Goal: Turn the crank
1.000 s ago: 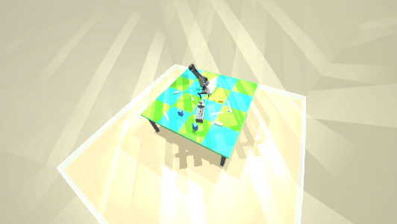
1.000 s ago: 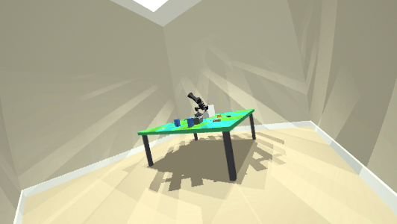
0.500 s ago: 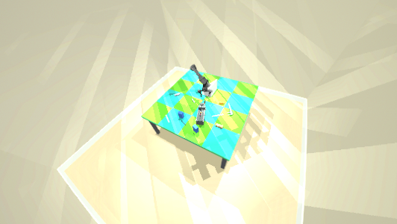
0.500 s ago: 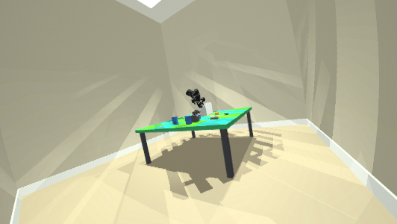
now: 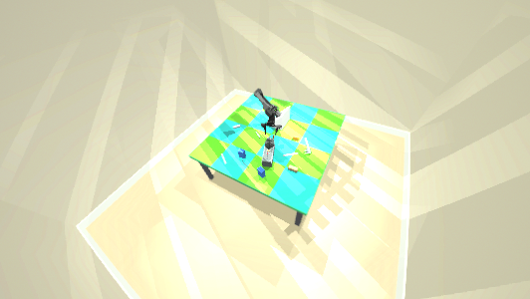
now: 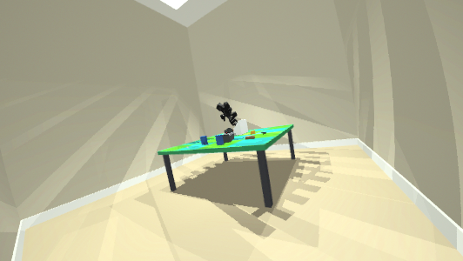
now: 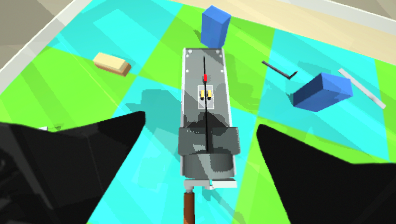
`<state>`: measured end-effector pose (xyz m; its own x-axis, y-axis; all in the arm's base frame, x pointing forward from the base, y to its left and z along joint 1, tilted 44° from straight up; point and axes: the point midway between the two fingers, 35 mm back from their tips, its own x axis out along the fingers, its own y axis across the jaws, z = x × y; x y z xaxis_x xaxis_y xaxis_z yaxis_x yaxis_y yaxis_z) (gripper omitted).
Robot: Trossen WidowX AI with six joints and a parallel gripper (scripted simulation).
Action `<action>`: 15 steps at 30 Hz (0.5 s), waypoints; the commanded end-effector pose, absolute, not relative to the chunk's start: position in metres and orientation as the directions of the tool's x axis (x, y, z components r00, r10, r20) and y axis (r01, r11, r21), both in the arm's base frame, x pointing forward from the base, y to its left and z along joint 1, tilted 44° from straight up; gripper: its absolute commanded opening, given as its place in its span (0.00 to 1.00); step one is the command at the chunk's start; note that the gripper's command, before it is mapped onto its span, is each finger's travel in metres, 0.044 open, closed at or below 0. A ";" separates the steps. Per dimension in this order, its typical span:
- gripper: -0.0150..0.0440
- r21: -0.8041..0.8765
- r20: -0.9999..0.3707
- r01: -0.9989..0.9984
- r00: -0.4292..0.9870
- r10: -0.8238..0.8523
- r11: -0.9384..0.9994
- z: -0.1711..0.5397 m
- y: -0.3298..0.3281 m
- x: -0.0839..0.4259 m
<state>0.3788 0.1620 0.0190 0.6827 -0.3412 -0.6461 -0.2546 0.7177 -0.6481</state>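
The grey crank machine (image 5: 268,155) (image 6: 228,137) (image 7: 192,110) stands on the table. In the wrist view its red pointer (image 7: 205,78) shows on the slot beyond the two brass zero marks (image 7: 202,94) (image 7: 209,94), on the side away from the crank, not level with them. The crank's brown handle (image 7: 189,207) points toward the bottom edge, which cuts it off. My gripper (image 5: 271,132) (image 7: 201,123) is open and empty, raised above the crank end of the machine. Its fingers stand wide on either side in the wrist view, clear of the handle.
One blue block (image 5: 261,172) (image 7: 215,27) stands just past the machine's far end, another blue block (image 5: 242,153) (image 7: 322,92) to its side. A tan block (image 5: 293,168) (image 7: 111,63) lies opposite. A black bent rod (image 7: 277,70) and white bar (image 7: 362,89) lie near. A white panel (image 5: 283,118) (image 6: 241,127) stands by the arm.
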 end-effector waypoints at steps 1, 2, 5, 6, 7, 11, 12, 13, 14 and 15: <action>1.00 -0.649 -0.630 -0.208 0.687 -0.363 0.732 0.015 0.164 0.404; 1.00 -0.649 -0.626 -0.198 0.688 -0.368 0.735 0.014 0.164 0.410; 1.00 -0.649 -0.615 -0.167 0.690 -0.382 0.742 0.011 0.163 0.428; 1.00 -0.649 -0.612 -0.159 0.690 -0.386 0.744 0.010 0.163 0.432; 1.00 -0.649 -0.610 -0.154 0.690 -0.388 0.745 0.009 0.163 0.435; 1.00 -0.648 -0.610 -0.153 0.690 -0.389 0.746 0.000 0.155 0.437; 1.00 -0.648 -0.610 -0.153 0.690 -0.389 0.746 -0.006 0.150 0.438; 1.00 -0.649 -0.610 -0.153 0.690 -0.389 0.746 -0.012 0.144 0.438; 1.00 -0.649 -0.610 -0.153 0.690 -0.390 0.745 -0.018 0.138 0.438; 1.00 -0.649 -0.609 -0.152 0.691 -0.390 0.745 -0.024 0.132 0.438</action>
<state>0.4410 0.1525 0.0016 0.7094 -0.3754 -0.5966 -0.1374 0.7565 -0.6394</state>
